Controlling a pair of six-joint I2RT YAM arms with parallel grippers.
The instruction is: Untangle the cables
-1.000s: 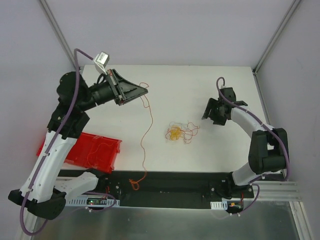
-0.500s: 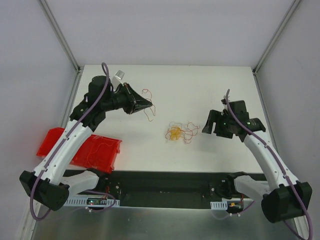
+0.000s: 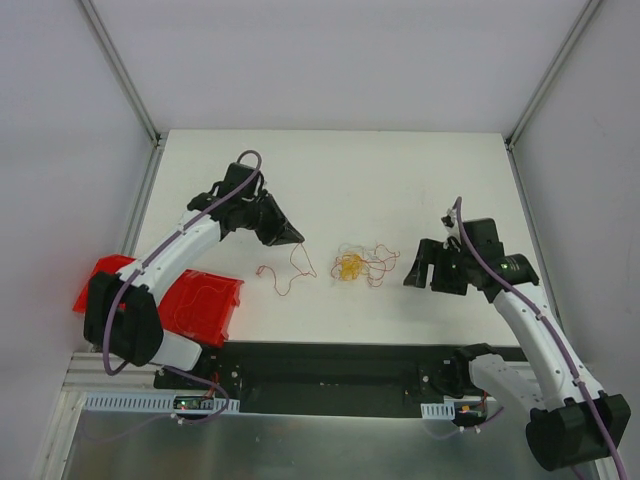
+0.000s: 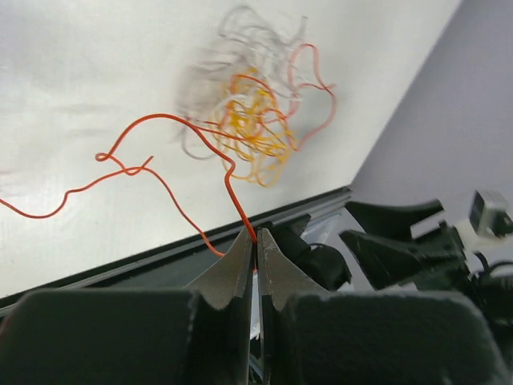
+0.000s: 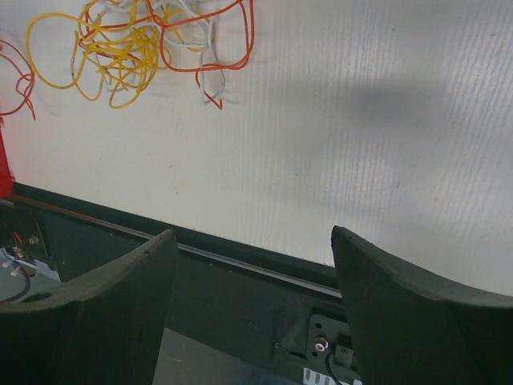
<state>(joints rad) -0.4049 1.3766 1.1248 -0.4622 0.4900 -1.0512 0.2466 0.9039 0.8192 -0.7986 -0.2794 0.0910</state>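
Slack has come into the red strand (image 3: 280, 272), clamped in the left tool (image 3: 295, 238), which swung from upper left toward centre (strand looks free). Remaining cables (image 3: 362, 265) lie mid-counter (image 3: 400, 180); right tool (image 3: 422, 268), fingers apart, has moved up and toward the front.

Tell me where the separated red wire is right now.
The red wire is pinched in the shut left pincer; in the top view it curls on the table between the red bin and the tangle.
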